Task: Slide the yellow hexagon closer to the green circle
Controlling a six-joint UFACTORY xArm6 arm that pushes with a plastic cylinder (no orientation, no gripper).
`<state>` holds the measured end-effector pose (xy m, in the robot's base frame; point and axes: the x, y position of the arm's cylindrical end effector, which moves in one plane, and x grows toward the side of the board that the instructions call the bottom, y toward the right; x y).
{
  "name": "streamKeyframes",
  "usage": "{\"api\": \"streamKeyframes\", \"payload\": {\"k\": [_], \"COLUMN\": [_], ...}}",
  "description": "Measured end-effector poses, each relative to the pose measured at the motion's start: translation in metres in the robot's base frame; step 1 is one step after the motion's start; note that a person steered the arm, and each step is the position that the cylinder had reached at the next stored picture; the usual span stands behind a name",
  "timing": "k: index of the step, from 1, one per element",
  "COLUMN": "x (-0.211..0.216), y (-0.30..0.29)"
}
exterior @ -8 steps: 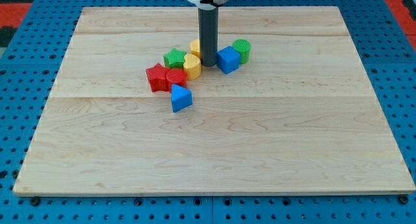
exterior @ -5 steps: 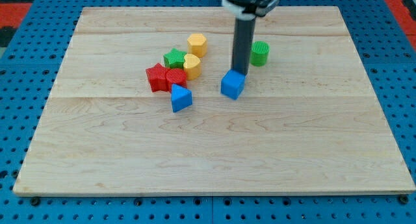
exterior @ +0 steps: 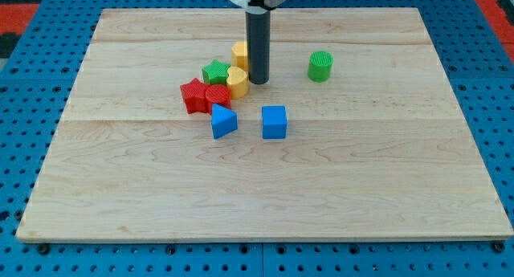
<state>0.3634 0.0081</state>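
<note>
The dark rod's tip (exterior: 258, 82) rests just right of the yellow plastic hexagon block (exterior: 239, 52), on its green side; the green ridged circle block (exterior: 320, 66) lies farther right.

- The yellow hexagon (exterior: 239, 54) is partly hidden behind the rod (exterior: 258, 44); only its left part shows, so its outline is incomplete.
- The arm above the rod is cut off by the view's top edge.
- My tip (exterior: 258, 81) sits just right of the yellow heart (exterior: 236, 81); whether they touch cannot be told.
- The green star (exterior: 214, 71) is partly covered by the yellow heart and the red blocks (exterior: 206, 96) in front.
</note>
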Motion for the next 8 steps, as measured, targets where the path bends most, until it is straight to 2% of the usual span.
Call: {"api": "streamKeyframes", "payload": {"k": [1, 2, 4, 5, 6, 7, 8], "x": [0.000, -0.025, -0.106, -0.103, -0.086, -0.080, -0.080], "y": [-0.009, -0.013, -0.016, -0.102, -0.143, -0.074, 0.033]}}
